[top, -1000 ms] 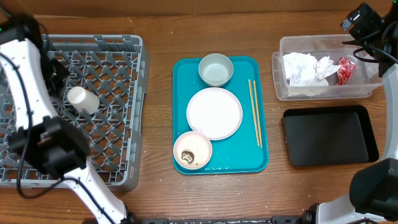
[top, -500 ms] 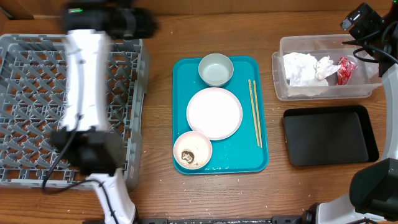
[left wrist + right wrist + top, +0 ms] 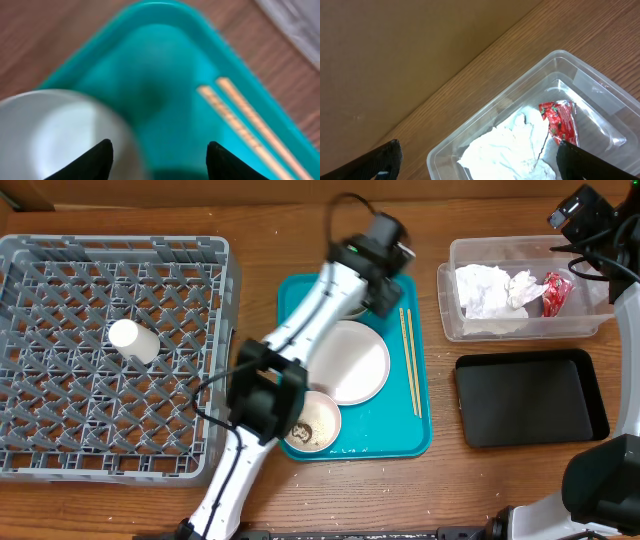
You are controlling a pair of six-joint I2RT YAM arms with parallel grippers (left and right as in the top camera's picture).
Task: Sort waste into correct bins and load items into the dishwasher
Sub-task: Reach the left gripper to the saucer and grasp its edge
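Sorting stood roughly half finished on the wooden counter (image 3: 260,240). Crumpled napkins (image 3: 485,290) and the red wrapper (image 3: 556,293) already lay inside the clear tub (image 3: 447,290), while the black tray (image 3: 530,400) just beside it held nothing. In the grey rack (image 3: 120,246), the small cup (image 3: 133,340) lay on its side, the only dish loaded.

Everything else waited on the teal tray (image 3: 390,435). The plate (image 3: 362,365) sat at its middle and the chopsticks (image 3: 410,360) lay along the right edge. The lower bowl (image 3: 320,425) had brownish food scraps (image 3: 306,432) in it, and the upper bowl (image 3: 50,130) was largely hidden from above by the left arm.

The left jaws hung over the tray's far corner, between that upper bowl and the chopsticks. They stood apart with nothing held, though the wrist view was blurred. The right jaws hovered above a corner of the clear tub, spread wide and likewise empty.

By the look of it, the scraps had yet to go to a bin, probably the black tray. The plate, both bowls and the chopsticks had yet to reach the rack.
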